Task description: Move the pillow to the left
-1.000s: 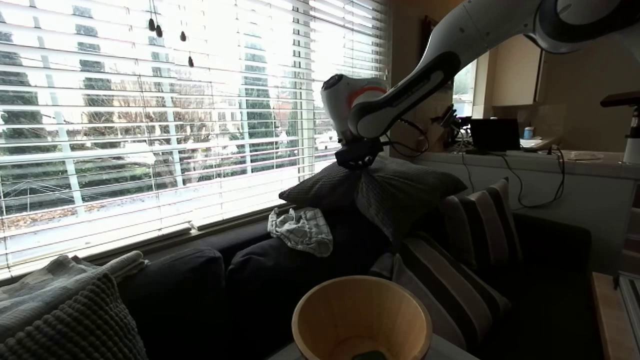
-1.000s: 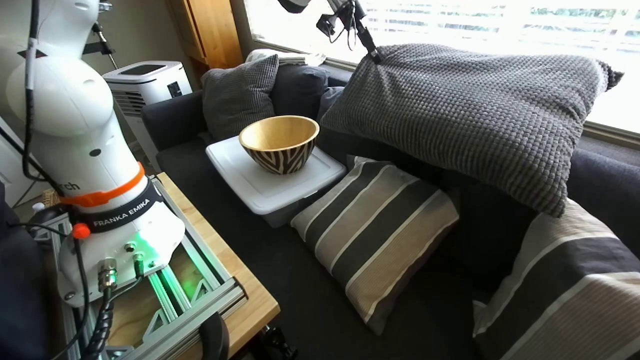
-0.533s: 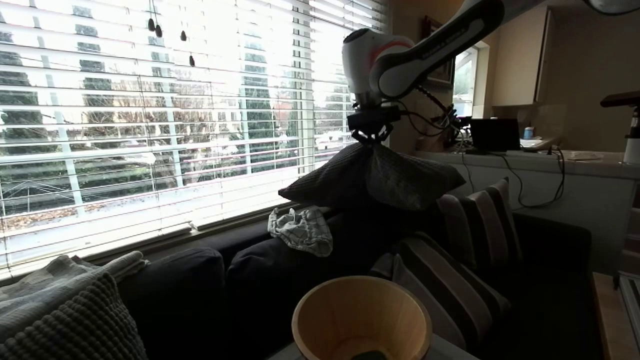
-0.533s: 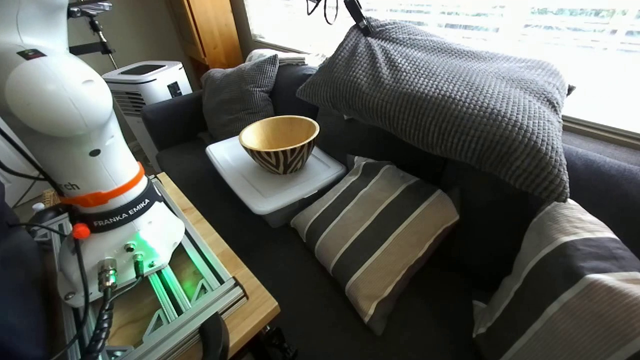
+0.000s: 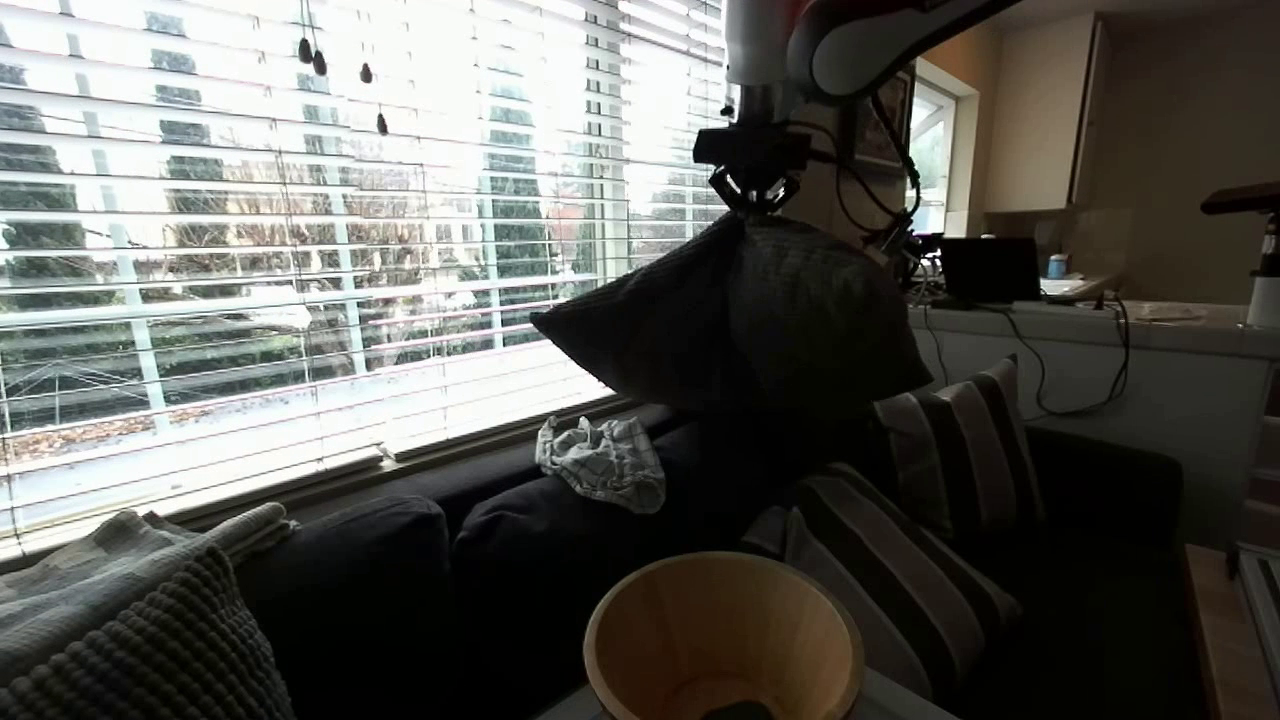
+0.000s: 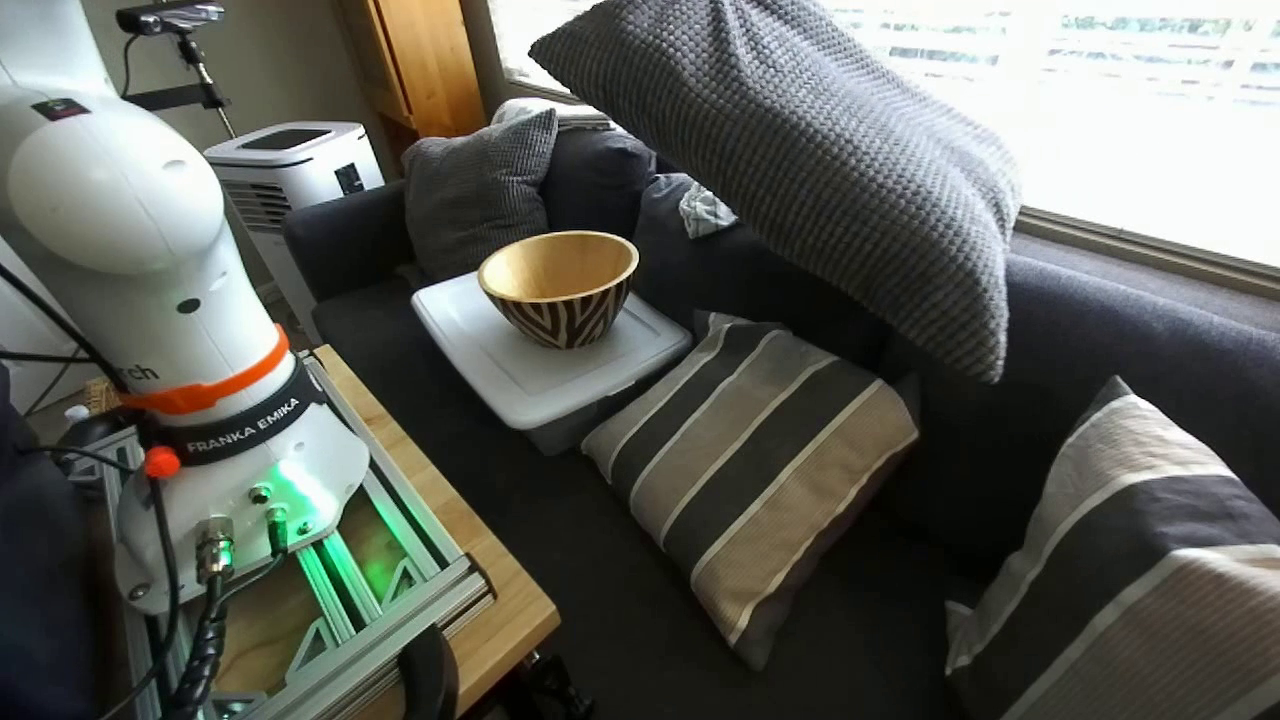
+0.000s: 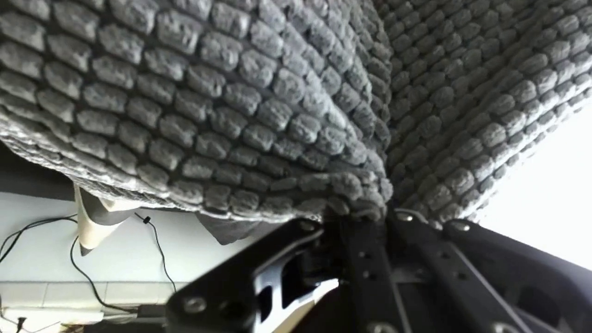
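Note:
The large dark grey waffle-knit pillow [image 5: 740, 320] hangs pinched at its upper edge from my gripper [image 5: 755, 208], high over the sofa back by the window. In an exterior view the pillow [image 6: 800, 150] slants down to the right, its low corner in front of the sofa back. Whether that corner touches the sofa is unclear. The gripper is out of the top of that view. In the wrist view the pillow [image 7: 208, 115] fills the upper part, its fabric bunched into folds between the closed jaws of the gripper [image 7: 387, 213]. The fingertips are partly hidden by fabric.
A wooden bowl [image 6: 560, 290] stands on a white-lidded box [image 6: 460, 320]. Striped cushions [image 6: 750, 460] [image 6: 1130, 540] lie on the sofa. A ribbed grey cushion [image 6: 480, 190] sits at the far end. A checked cloth [image 5: 605, 465] lies on the sofa back, below window blinds [image 5: 400, 250].
My gripper has risen with the pillow in it. The pillow is lifted higher and hangs more steeply; in an exterior view it has shifted left, uncovering the checked cloth and a striped cushion's top.

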`<state>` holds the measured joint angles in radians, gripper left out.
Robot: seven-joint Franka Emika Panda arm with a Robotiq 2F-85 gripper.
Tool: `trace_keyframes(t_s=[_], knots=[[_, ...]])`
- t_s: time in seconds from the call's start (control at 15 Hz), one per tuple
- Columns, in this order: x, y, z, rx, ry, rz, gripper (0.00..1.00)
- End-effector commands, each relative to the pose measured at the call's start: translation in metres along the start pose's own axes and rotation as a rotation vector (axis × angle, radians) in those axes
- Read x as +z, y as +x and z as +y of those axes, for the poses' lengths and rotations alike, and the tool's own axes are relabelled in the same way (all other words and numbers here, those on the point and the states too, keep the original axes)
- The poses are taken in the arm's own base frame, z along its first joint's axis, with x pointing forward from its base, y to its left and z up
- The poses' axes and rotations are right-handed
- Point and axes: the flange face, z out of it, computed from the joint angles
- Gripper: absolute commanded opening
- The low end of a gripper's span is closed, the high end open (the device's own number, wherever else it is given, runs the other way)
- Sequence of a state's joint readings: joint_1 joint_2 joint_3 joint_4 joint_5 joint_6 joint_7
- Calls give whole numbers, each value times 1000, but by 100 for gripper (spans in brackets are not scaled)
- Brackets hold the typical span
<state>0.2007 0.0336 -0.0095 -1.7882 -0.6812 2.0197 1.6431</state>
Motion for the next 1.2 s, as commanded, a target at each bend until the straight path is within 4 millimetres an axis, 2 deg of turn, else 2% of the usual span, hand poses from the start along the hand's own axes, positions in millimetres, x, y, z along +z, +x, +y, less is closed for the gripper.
trace_keyframes(t_s=[0.0,0.27,0.87,1.0,1.07,1.13], knots=[[-52,-1,10,173,76,44,1],[-86,-2,14,356,112,78,1],[-131,10,37,732,120,230,1],[-130,13,43,773,83,309,1],[-114,1,32,709,62,224,6],[-115,2,36,724,51,248,6]])
